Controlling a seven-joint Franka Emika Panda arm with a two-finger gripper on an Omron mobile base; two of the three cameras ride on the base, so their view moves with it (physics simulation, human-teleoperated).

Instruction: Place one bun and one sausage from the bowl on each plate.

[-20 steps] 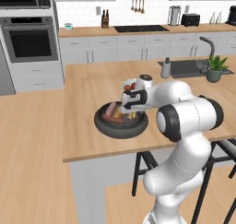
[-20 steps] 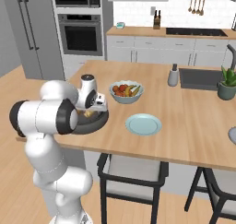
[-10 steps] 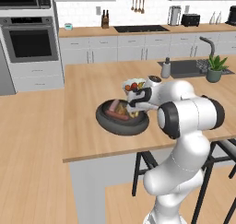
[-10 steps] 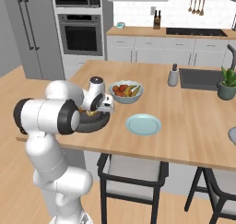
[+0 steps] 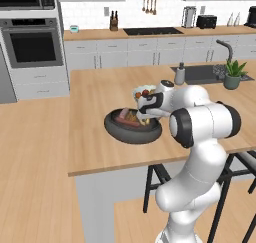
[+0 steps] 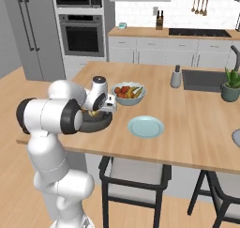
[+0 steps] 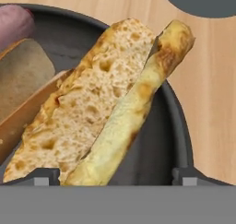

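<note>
The dark bowl (image 5: 131, 132) (image 6: 97, 124) sits on the island counter, and my gripper (image 5: 145, 113) (image 6: 101, 110) hangs low over its right part. In the hand view, a split golden bun (image 7: 99, 103) lies against the bowl's wall (image 7: 170, 126), right between my gripper's (image 7: 115, 174) spread fingertips (image 7: 42, 174). The gripper is open and presses on the dark bowl, which is tipped. A second bun (image 7: 23, 75) lies to its left. A pinkish sausage (image 7: 14, 21) is at the upper left. One pale teal plate (image 6: 146, 127) lies right of the bowl. The other plate (image 6: 236, 137) is at the right edge.
A pale fruit bowl (image 5: 144, 91) (image 6: 128, 92) stands just behind the dark bowl. A soap bottle (image 6: 176, 77), a sink (image 6: 206, 79) and a potted plant (image 6: 231, 84) are farther right. Stools stand under the counter's near edge.
The hand has moved across the bowl toward its right side and dropped a little lower over the buns. The plates have stayed put, but the dark bowl has tilted and shifted slightly right.
</note>
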